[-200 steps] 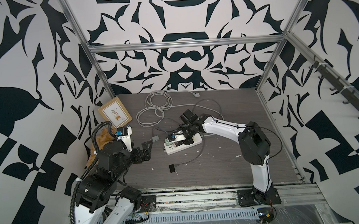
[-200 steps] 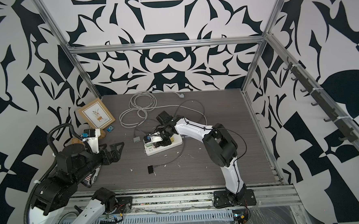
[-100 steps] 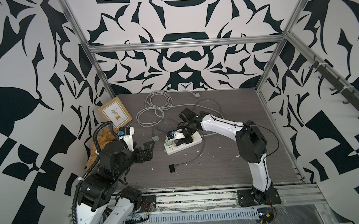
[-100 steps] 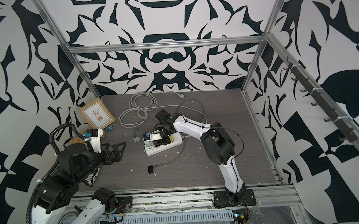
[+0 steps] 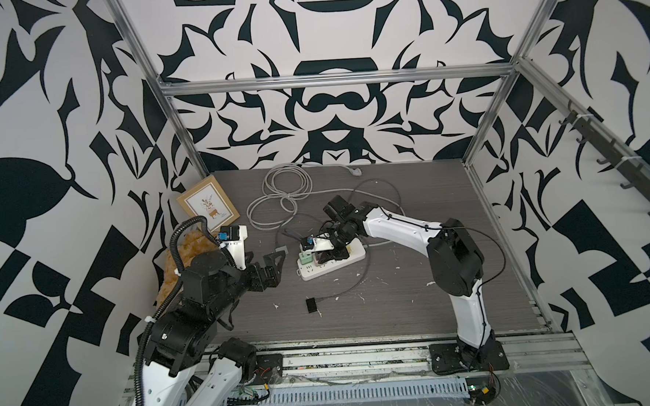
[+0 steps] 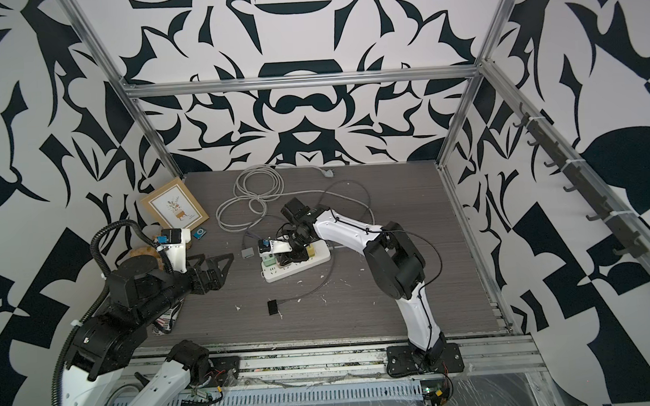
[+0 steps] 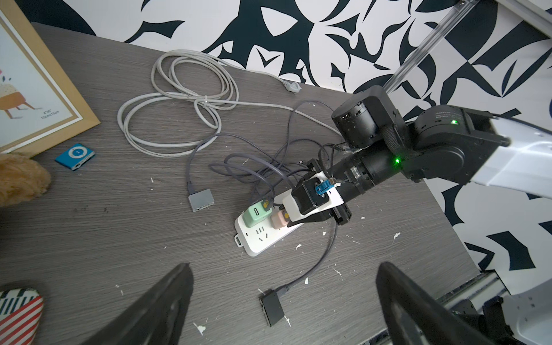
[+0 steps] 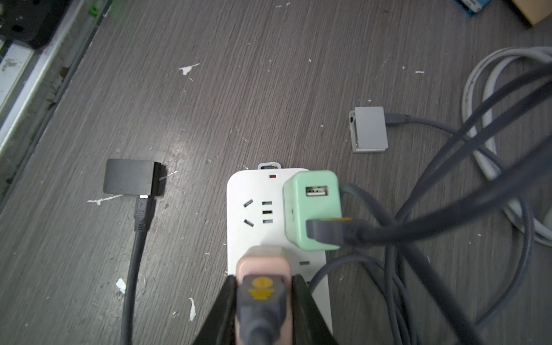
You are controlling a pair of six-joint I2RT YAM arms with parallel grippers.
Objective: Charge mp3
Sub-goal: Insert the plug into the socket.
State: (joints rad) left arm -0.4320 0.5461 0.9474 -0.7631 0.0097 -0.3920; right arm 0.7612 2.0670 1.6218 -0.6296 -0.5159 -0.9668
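Note:
The mp3 [image 7: 75, 156], a small blue square player with a pale ring, lies flat on the table by the picture frame, seen too in a top view [image 6: 200, 233]. My left gripper [image 7: 285, 264] hangs open above the table's front left, holding nothing, well apart from the mp3. My right gripper [image 8: 263, 298] is shut on the pink charger cube [image 8: 263, 263], which has a grey USB plug in it and stands on the white power strip [image 8: 254, 209]. In both top views the right gripper [image 5: 324, 255] [image 6: 286, 259] sits low over the strip.
A green charger cube [image 8: 312, 209] with a grey cable is plugged in beside the pink one. A black device [image 7: 273, 309] and a grey device [image 7: 200, 198] lie on their cables. Coiled white cable [image 5: 281, 198], picture frame [image 5: 207, 206] and plush toy [image 7: 21, 179] crowd the back left.
The right arm has barely moved over the power strip, its grip unchanged. The left arm has barely moved and stays open.

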